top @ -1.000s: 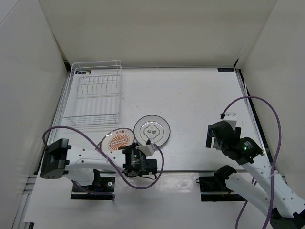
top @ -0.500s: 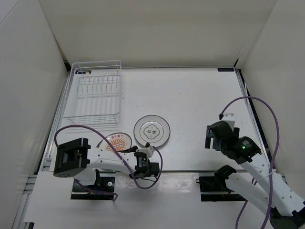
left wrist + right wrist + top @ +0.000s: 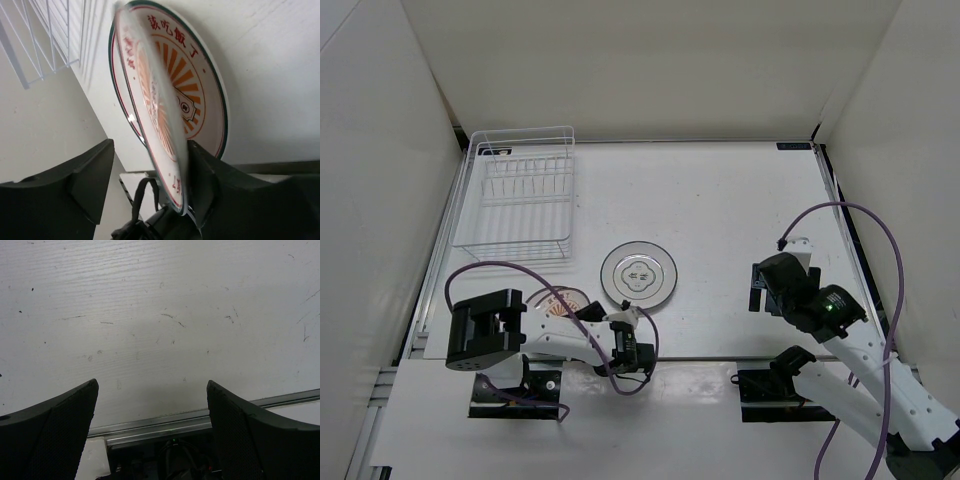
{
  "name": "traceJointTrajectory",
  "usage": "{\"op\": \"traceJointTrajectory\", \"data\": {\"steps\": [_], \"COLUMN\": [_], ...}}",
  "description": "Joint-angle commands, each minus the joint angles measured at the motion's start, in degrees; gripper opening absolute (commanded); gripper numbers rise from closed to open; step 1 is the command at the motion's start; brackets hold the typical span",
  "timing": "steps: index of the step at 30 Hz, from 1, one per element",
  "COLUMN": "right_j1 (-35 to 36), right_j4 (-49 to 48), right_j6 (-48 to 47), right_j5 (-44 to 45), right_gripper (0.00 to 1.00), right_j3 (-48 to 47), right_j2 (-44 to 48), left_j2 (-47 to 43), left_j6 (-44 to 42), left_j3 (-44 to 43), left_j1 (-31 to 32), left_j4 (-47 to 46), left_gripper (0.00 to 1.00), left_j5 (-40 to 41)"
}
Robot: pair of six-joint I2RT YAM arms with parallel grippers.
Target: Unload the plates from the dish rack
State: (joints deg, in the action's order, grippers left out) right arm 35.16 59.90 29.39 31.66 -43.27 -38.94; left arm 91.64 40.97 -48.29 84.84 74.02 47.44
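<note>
The orange-tan patterned plate (image 3: 200, 85) sits between my left gripper's (image 3: 150, 150) fingers, its near rim against the right finger (image 3: 220, 190) and a gap to the left finger (image 3: 85, 180); the jaws stand open. From above, that plate (image 3: 558, 302) lies low by the table's front edge, partly hidden by the left arm, with the left gripper (image 3: 595, 320) at it. The white-grey plate (image 3: 638, 273) lies flat mid-table. The white wire dish rack (image 3: 517, 195) holds no plates. My right gripper (image 3: 152, 390) hangs open over bare table, seen from above at the right (image 3: 760, 285).
Rack wires (image 3: 45, 40) show at the upper left of the left wrist view. A metal rail (image 3: 165, 422) runs along the table's front edge under the right gripper. White walls enclose the table on three sides. Purple cables loop off both arms.
My left arm has drawn back toward the front edge, taking the orange-tan plate lower and nearer. Its jaws have widened off the plate. The right arm has barely moved.
</note>
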Motion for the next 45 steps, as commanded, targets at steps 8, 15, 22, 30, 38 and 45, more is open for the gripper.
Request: {"op": "traceJointTrajectory", "data": {"steps": [8, 15, 22, 30, 38, 45], "right_j1": [0.18, 0.26, 0.35, 0.35, 0.26, 0.26], "right_j4": [-1.1, -1.1, -1.28, -1.1, -1.28, -1.54], "right_j6": [-0.29, -0.29, -0.03, 0.23, 0.23, -0.47], "right_j5": [0.24, 0.33, 0.6, 0.77, 0.33, -0.81], "right_gripper": [0.9, 0.9, 0.9, 0.9, 0.9, 0.9], "right_j3": [0.02, -0.06, -0.06, -0.33, -0.42, -0.41], "right_j2": [0.53, 1.06, 1.5, 0.79, 0.17, 0.35], "left_j2": [-0.31, -7.34, -20.61, -32.11, -40.66, -50.3], "left_j6": [0.17, -10.55, -19.51, -27.96, -33.06, -33.24], "left_j3": [-0.48, -0.4, 4.79, 7.33, 6.81, 9.44], "left_j1": [-2.4, -5.56, -14.17, -26.21, -36.67, -43.61], "left_j4": [-0.28, -10.01, -17.15, -18.29, -19.27, -20.57], "left_gripper": [0.95, 1.0, 1.0, 1.0, 1.0, 1.0], "left_j5": [-1.47, -13.5, -25.29, -31.79, -37.42, -35.14]}}
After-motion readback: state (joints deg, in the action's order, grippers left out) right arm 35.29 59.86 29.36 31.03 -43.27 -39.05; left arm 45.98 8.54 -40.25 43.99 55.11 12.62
